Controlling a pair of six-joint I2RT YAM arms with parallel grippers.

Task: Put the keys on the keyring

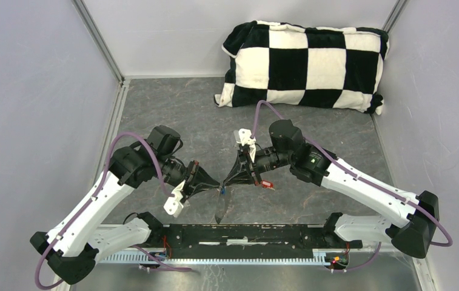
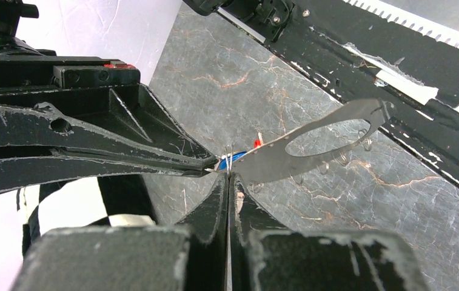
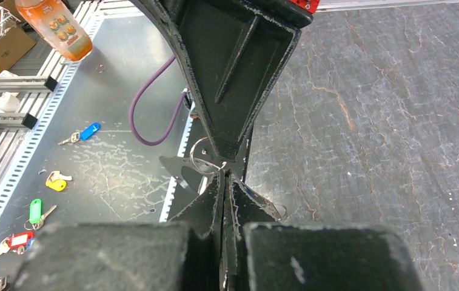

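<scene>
My left fingers (image 2: 214, 206) pinch the keyring (image 2: 311, 142) high over the middle of the table, closed right fingers (image 2: 154, 154) meeting them at the blue key (image 2: 225, 162). Threading looks unfinished; the red key (image 1: 267, 183) sits apart.

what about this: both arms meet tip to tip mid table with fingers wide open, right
Not open: the left fingers and right fingers meet tip to tip mid table but are shut, as each wrist view shows.

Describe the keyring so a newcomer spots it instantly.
From the checkered pillow, come forward to where the left tool and right tool meet tip to tip. The keyring hangs below that point: a flat grey loop, far larger than the blue key and red key nearby.
</scene>
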